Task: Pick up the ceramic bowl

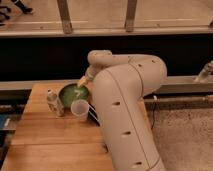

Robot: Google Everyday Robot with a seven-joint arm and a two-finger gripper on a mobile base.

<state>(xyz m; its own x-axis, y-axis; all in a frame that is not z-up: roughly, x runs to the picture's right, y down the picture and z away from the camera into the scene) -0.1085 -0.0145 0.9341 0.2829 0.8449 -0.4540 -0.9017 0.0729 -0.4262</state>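
We see the green bowl [71, 94] on the far part of the wooden table [47, 142], with a small bottle [54, 103] to its left and a pale cup [80, 109] touching its near side. The gripper [83, 80] is at the bowl's far right rim; we cannot tell whether it grips anything.

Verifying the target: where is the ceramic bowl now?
Left of centre in the camera view, the ceramic bowl sits on the table behind the cup, right of the bottle, the gripper at its far rim.
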